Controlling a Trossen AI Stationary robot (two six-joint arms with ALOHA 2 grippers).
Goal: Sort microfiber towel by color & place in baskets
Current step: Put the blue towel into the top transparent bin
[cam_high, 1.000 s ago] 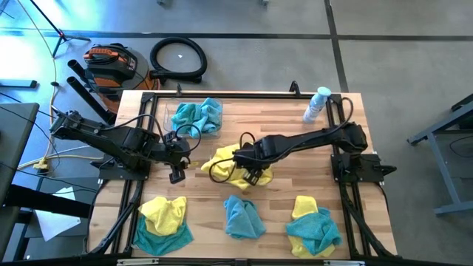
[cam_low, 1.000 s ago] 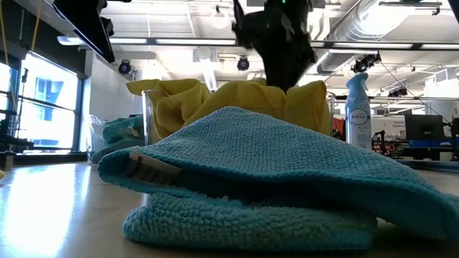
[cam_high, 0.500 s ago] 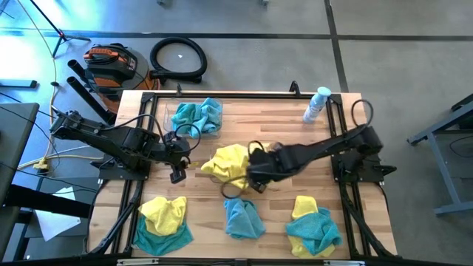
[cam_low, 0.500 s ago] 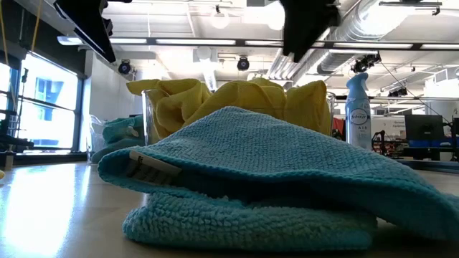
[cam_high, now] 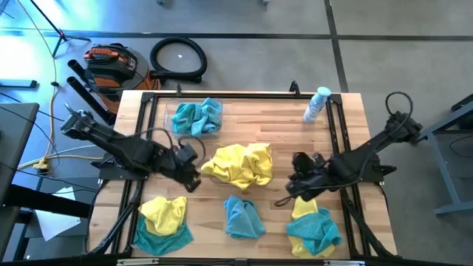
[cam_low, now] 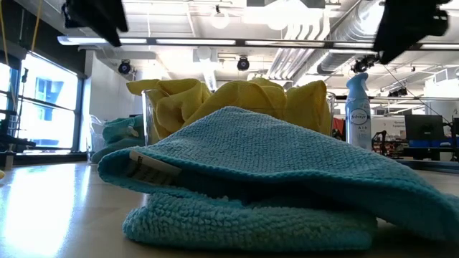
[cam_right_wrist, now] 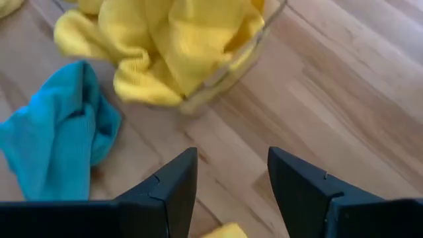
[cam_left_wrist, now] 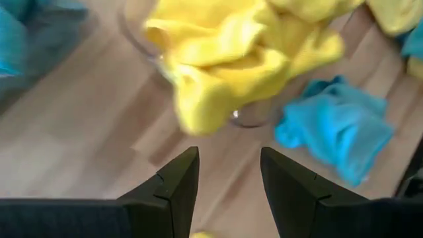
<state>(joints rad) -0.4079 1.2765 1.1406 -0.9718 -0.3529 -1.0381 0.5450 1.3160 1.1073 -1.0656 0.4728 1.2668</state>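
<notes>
Both grippers hang empty with jaws apart; the right gripper [cam_high: 299,185] should drop squarely onto the yellow towel [cam_high: 304,205] at lower right, pinching only that layer.

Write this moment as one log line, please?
left end effector: open, empty, beside yellow heap | right end effector: open, empty, above front-right towels | teal basket: partly filled | three piles unsorted
</notes>
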